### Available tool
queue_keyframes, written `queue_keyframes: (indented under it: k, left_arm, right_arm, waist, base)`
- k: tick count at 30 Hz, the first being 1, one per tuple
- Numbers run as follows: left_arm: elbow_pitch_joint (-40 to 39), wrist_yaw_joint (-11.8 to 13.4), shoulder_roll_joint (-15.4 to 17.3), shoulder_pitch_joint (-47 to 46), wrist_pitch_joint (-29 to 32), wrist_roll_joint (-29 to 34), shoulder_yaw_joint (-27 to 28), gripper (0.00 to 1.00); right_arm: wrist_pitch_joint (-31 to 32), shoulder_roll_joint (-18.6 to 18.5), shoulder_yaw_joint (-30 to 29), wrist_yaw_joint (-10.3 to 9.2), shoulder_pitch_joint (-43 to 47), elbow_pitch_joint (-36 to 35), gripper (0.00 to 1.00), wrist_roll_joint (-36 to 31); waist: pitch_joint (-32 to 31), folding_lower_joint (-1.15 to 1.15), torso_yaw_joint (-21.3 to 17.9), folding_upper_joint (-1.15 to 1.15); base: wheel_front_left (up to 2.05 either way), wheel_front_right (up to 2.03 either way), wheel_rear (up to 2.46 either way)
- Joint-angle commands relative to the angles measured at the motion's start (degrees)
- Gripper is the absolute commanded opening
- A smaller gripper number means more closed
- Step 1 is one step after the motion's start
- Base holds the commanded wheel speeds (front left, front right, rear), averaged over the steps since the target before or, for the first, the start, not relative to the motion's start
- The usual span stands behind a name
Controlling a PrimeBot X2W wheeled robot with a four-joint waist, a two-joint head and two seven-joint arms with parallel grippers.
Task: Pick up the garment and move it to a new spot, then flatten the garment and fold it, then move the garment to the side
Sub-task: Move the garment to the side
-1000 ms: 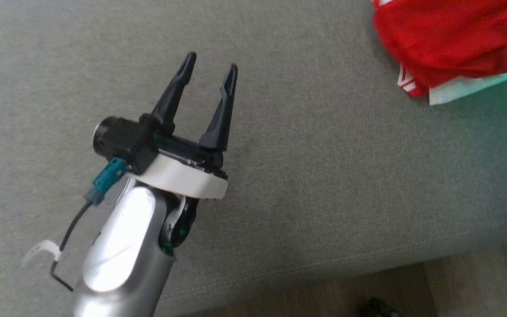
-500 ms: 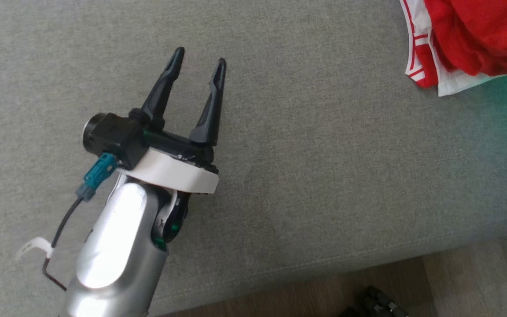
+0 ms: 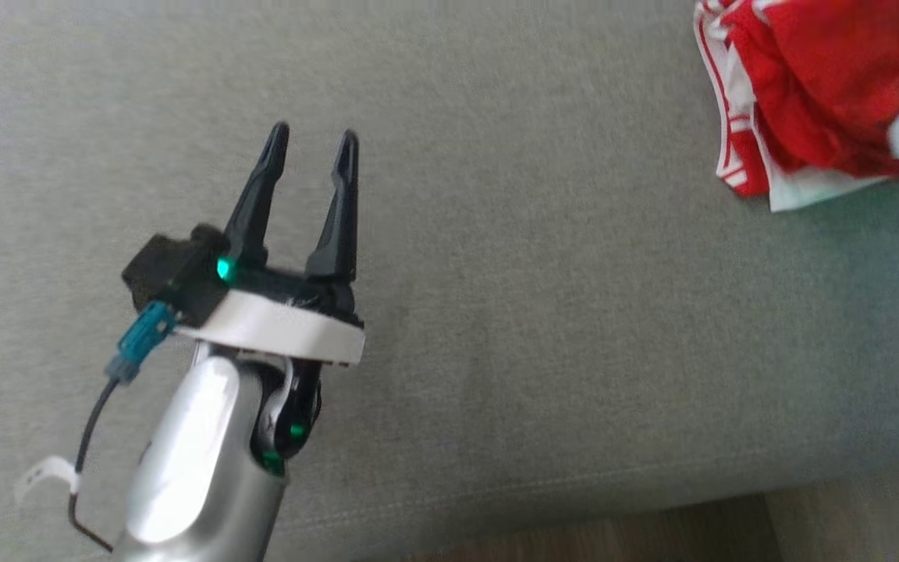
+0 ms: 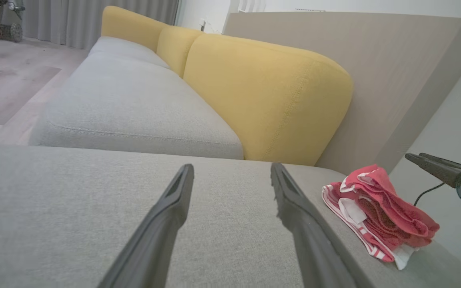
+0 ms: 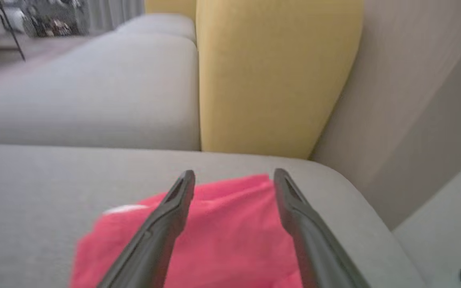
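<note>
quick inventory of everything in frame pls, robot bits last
garment: 1, red with white trim, bunched at the near seat's right end
seats: at least 2, grey, the near one under both arms
back cushions: 3, yellow, behind the seats
panel: 1, beige, behind the back cushions
floor: wood, left of the far seat
curtain: grey, far back
left tool: 1, dark fingers, open, over bare seat
right tool: 1, dark fingers, open, over the garment
</note>
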Motion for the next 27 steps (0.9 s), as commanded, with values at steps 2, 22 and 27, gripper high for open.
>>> queue_keyframes:
  k: [2, 22, 27]
  left_arm:
    - [-2.32, 0.53, 0.19, 0.84, -0.28, -0.75, 2.03, 1.00]
    - [0.34, 3.09, 0.19, 15.32, -0.28, -3.52, 4.51, 1.00]
    - [0.57, 2.83, 0.19, 17.24, -0.28, -1.88, 5.90, 1.00]
  right_arm:
    - [-1.64, 1.08, 0.40, 0.37, 3.23, -4.03, 1.00, 2.14]
    - [-14.05, 13.73, -3.25, 0.37, 34.81, -26.64, 1.00, -1.52]
    - [-15.30, 17.03, -6.05, 0.37, 39.87, -29.09, 1.00, -4.72]
  waist:
    - [-3.95, 0.00, 2.40, 0.00]
    - [-18.08, 0.00, 11.08, 0.00]
    - [-19.57, 0.00, 11.38, 0.00]
  base:
    - [0.00, 0.00, 0.00]
    - [0.00, 0.00, 0.00]
    - [0.00, 0.00, 0.00]
